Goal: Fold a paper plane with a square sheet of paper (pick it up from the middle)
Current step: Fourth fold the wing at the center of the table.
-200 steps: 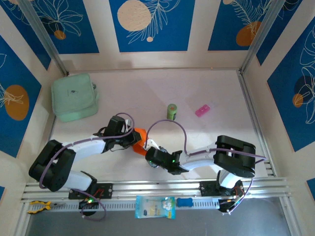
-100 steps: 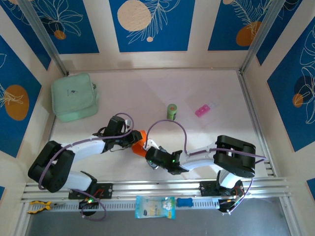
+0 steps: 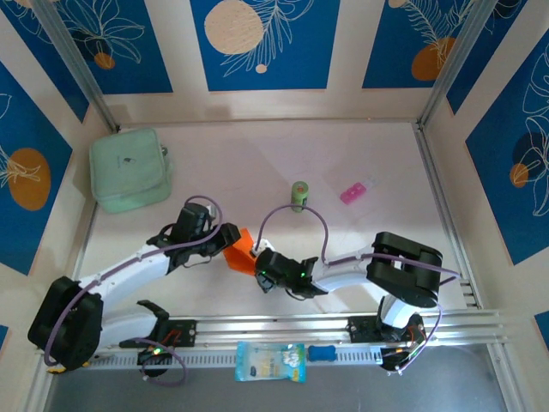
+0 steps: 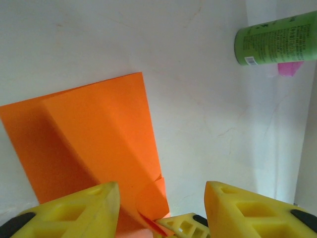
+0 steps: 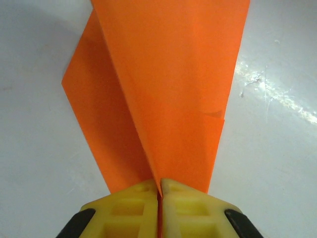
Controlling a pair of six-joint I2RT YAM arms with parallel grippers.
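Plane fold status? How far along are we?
Done: the orange sheet already carries several folds, layered into a tapered wedge. In hand: the right claw is shut on its narrow end; the left claw stands open over it. Left: no finished dart with two spread wings yet, so the final folds remain.

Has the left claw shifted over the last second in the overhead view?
Yes. The left claw has backed slightly leftward, away from the green can, uncovering more of the orange paper.
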